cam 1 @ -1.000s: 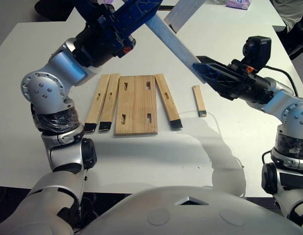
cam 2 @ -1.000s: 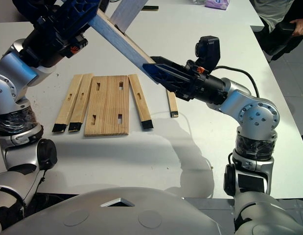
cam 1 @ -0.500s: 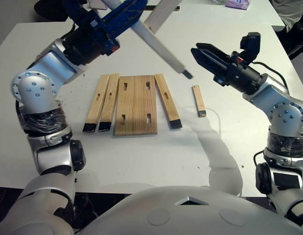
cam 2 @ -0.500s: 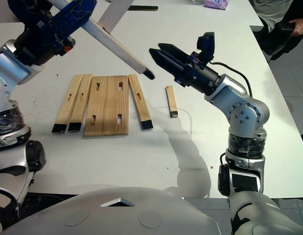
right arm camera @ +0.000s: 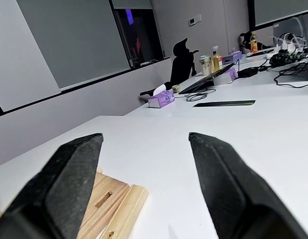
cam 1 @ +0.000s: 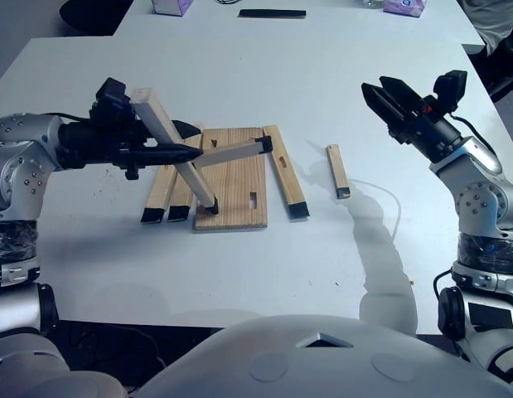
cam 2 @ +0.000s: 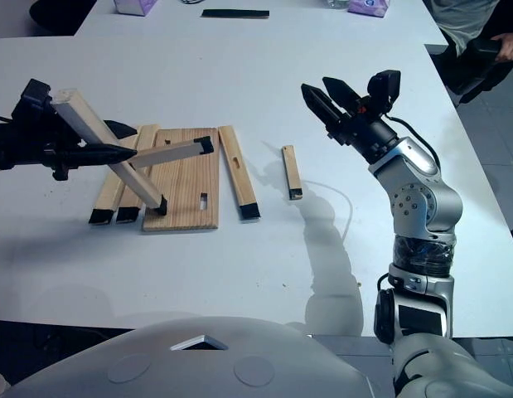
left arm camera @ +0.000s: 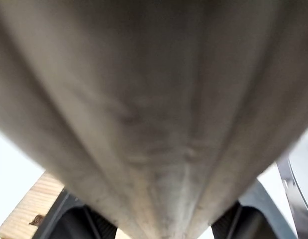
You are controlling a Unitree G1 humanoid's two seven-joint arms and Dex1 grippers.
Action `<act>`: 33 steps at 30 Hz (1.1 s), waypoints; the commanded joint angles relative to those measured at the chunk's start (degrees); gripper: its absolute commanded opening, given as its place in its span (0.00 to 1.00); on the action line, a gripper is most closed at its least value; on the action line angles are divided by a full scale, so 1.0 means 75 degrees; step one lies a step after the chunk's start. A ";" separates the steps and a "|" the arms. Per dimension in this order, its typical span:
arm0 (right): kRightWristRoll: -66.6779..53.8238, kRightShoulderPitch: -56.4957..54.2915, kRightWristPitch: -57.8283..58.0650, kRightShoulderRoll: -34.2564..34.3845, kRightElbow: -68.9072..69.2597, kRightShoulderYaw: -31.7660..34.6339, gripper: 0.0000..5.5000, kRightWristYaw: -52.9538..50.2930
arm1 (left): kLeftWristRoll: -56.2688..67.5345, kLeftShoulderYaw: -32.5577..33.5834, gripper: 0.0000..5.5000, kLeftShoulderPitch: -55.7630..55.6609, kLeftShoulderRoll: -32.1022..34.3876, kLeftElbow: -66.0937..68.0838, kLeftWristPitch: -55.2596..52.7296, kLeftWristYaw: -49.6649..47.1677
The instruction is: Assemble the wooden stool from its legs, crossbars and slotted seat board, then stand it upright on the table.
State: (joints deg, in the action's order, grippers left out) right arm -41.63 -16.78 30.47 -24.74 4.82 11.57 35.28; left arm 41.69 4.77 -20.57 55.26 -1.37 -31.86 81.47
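Observation:
My left gripper (cam 1: 175, 152) is shut on a joined wooden piece: a pale leg (cam 1: 177, 153) slanting down, its black foot resting on the slotted seat board (cam 1: 238, 186), with a shorter bar (cam 1: 235, 152) sticking out of it to the right. Close-up wood of that leg (left arm camera: 154, 109) covers the left wrist view. Two legs (cam 1: 171, 178) lie flat left of the board, one leg (cam 1: 286, 170) lies right of it, and a short crossbar (cam 1: 337, 171) lies farther right. My right gripper (cam 1: 387, 93) hangs open above the table's right side, its fingers (right arm camera: 59, 184) wide apart.
The thin shadow of the right arm's cable (cam 1: 380, 195) curves on the table beside the short crossbar. A flat black bar (cam 1: 271, 13) and two tissue boxes (cam 1: 404, 7) sit at the table's far edge. Bare white tabletop (cam 1: 264, 265) stretches in front of the parts.
The right gripper let go of the leg's end, opened and pulled back to the right. The left arm swung down and left, lowering the joined piece until its foot met the seat board.

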 commanded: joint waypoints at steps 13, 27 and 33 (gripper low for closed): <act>0.0247 -0.0448 0.0162 -0.0168 -0.0334 -0.0247 0.58 0.0697 | -0.0982 -0.0283 0.37 -0.0410 -0.0007 0.1063 0.0948 0.0632; 0.0268 -0.0528 0.0190 -0.0181 -0.0504 -0.0301 0.58 0.0904 | -0.1074 0.0006 0.37 -0.0665 -0.0003 0.1457 0.1128 0.0638; 0.0287 -0.0516 0.0147 -0.0113 -0.0546 -0.0291 0.58 0.0929 | -0.1177 0.0060 0.37 -0.0888 -0.0080 0.1679 0.1306 0.0702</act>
State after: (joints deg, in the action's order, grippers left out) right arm -40.08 -19.62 31.21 -25.52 0.88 9.30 42.32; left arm 34.44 4.89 -25.31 54.45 9.96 -23.07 86.34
